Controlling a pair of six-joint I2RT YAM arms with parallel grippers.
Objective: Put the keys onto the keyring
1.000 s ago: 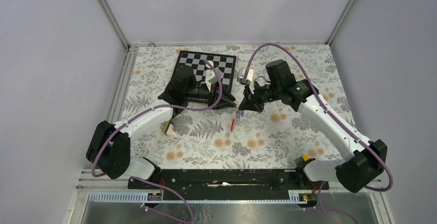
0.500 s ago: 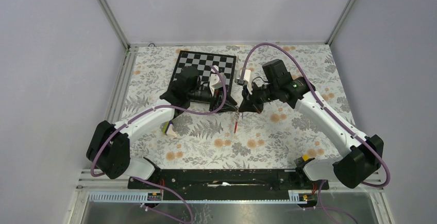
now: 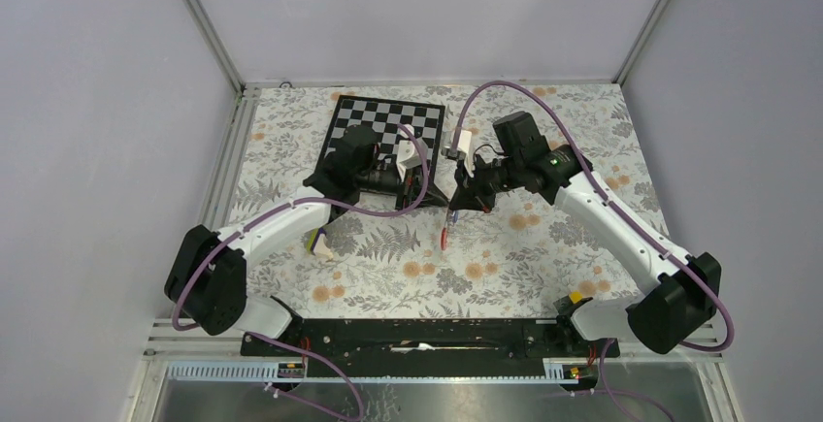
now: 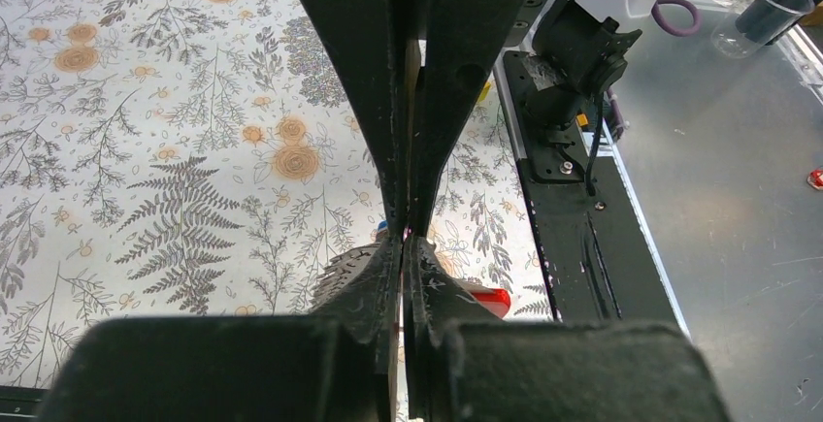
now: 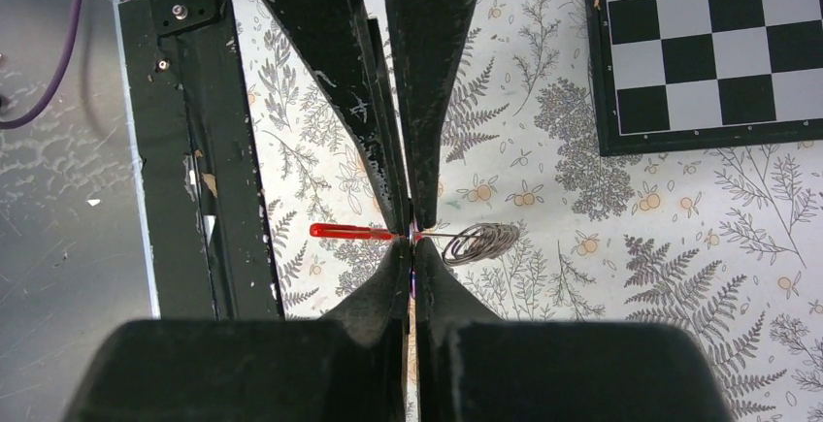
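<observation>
My left gripper [image 3: 435, 192] and right gripper [image 3: 454, 204] meet tip to tip above the floral cloth, both shut. The right gripper [image 5: 412, 236] pinches the keyring where its red strap [image 5: 354, 232] joins a grey coiled part [image 5: 483, 243]. The red end [image 3: 444, 239] hangs down toward the near side. In the left wrist view the left gripper [image 4: 406, 238] is shut, with a blue bit of the keys [image 4: 384, 227] at its tips. The red strap [image 4: 493, 299] and grey coil [image 4: 342, 267] show on either side. The key's metal is hidden.
A chessboard [image 3: 388, 121] lies at the back behind the grippers. A yellow-purple-white wedge [image 3: 317, 243] sits on the cloth by the left arm. The black base rail [image 3: 417, 337] runs along the near edge. A clear cup [image 4: 767, 10] stands on the metal surface beyond it.
Both grippers stay shut and tip to tip. The left wrist has moved slightly toward the near side, the right arm has shifted a little left, and the hanging red end has swung slightly.
</observation>
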